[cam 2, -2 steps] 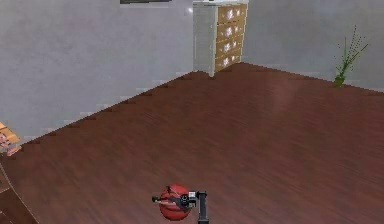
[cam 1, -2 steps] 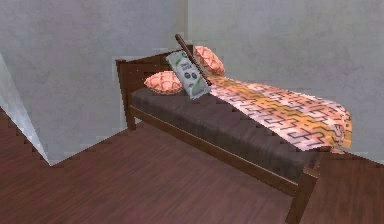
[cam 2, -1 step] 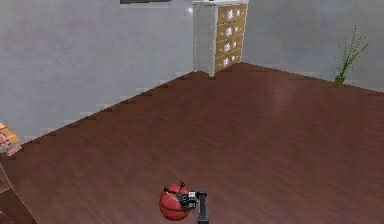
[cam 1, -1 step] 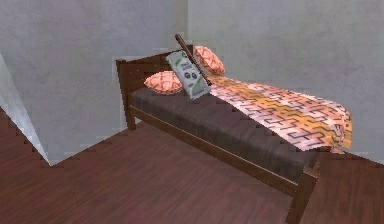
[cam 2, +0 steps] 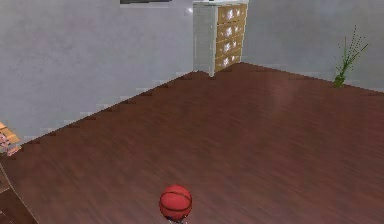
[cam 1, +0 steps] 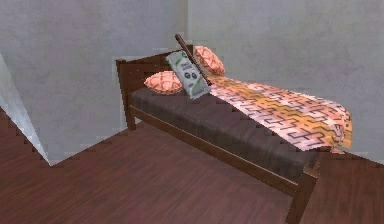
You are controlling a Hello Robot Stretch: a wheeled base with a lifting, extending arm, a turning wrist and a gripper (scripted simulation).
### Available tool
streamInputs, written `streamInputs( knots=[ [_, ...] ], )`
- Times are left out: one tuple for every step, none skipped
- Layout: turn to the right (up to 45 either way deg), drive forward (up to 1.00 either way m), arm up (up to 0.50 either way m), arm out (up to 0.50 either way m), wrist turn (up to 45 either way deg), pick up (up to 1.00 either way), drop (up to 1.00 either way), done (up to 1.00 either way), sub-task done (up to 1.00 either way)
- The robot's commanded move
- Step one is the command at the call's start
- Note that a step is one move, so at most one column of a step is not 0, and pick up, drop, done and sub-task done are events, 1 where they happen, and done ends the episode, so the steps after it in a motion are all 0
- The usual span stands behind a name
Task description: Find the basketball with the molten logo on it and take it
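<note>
Bedroom has a basketball at the gripper, well apart from the dresser, seemingly found and taken (logo unreadable, claw state can't be told), approach and grab seem done.

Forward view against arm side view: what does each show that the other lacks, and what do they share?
Forward view: a bed in the corner, with pillows and an orange patterned blanket.
Arm side view: a reddish ball held at the gripper near the bottom edge, a chest of drawers in the far corner and a plant at the right.
Both: dark wood floor and grey walls. The orange patch at the arm side view's left edge may be the same blanket.
</note>
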Motion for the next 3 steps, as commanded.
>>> streamInputs(
  knots=[
    [0.0,0.00,0.00,0.00,0.0,1.00,0.00,0.00,0.00],
    [0.0,0.00,0.10,0.00,0.0,0.00,0.00,0.00,0.00],
    [0.0,0.00,0.00,0.00,0.0,0.00,0.00,1.00,0.00]
  ],
)
